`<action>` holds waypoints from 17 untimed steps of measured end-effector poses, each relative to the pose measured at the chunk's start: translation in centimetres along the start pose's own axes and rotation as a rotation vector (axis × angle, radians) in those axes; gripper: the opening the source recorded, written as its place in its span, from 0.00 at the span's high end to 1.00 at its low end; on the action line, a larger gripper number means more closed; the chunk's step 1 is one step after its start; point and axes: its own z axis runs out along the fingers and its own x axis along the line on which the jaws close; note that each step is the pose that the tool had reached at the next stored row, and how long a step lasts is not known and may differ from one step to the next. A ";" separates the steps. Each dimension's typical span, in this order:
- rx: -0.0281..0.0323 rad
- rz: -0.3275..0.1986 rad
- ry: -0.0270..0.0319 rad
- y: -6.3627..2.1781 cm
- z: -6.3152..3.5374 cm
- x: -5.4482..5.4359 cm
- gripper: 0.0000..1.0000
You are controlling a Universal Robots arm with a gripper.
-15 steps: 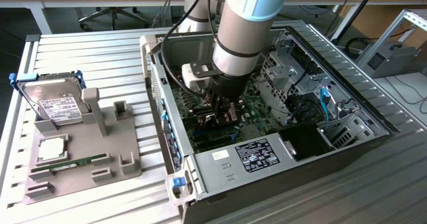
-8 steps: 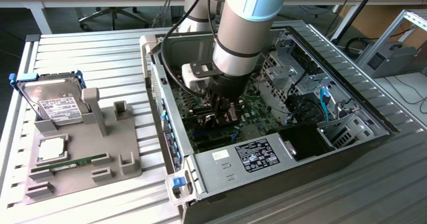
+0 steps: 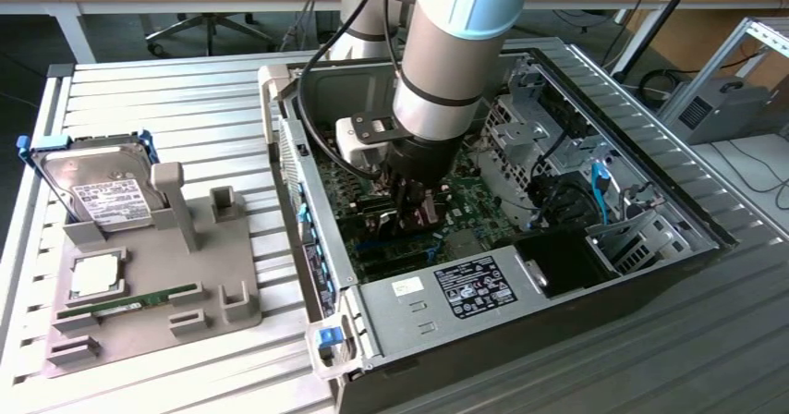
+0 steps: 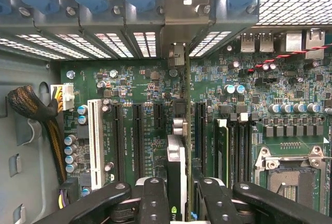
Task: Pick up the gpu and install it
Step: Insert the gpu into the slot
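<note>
Gripping the gpu (image 4: 176,182) edge-on between its black fingers (image 4: 154,203), the gripper (image 3: 405,213) hung low inside the open computer case (image 3: 370,326), the card standing just beneath it over the motherboard (image 4: 150,86). Directly ahead of the card ran the black expansion slots (image 4: 137,141) and the rear bracket openings (image 4: 176,27). Any slight tilt or sideways offset could likely jam the card's edge beside its slot.

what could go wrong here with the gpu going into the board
The gpu stands edge-on in the fingers among several near-identical black slots; it could settle a slot off. Its bracket must meet the rear opening, or it may catch. The RAM stick stands close beside it.
</note>
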 end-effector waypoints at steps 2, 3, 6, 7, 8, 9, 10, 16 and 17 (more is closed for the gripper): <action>0.0000 0.000 0.0000 0.00 0.00 0.0 0.73; 0.0000 0.000 0.0000 0.00 0.00 0.0 0.73; -0.0001 0.000 0.0003 0.00 0.05 0.0 0.73; -0.0001 0.000 0.0003 0.00 0.06 0.0 0.73; -0.0001 0.000 0.0003 0.00 0.06 0.0 0.73; 0.0000 0.000 0.0001 0.00 0.08 0.0 0.73; 0.0000 0.000 0.0000 0.00 0.08 0.0 0.73; 0.0033 0.000 -0.0001 0.22 0.08 0.0 0.73; 0.0049 0.000 -0.0001 0.29 0.08 0.0 0.73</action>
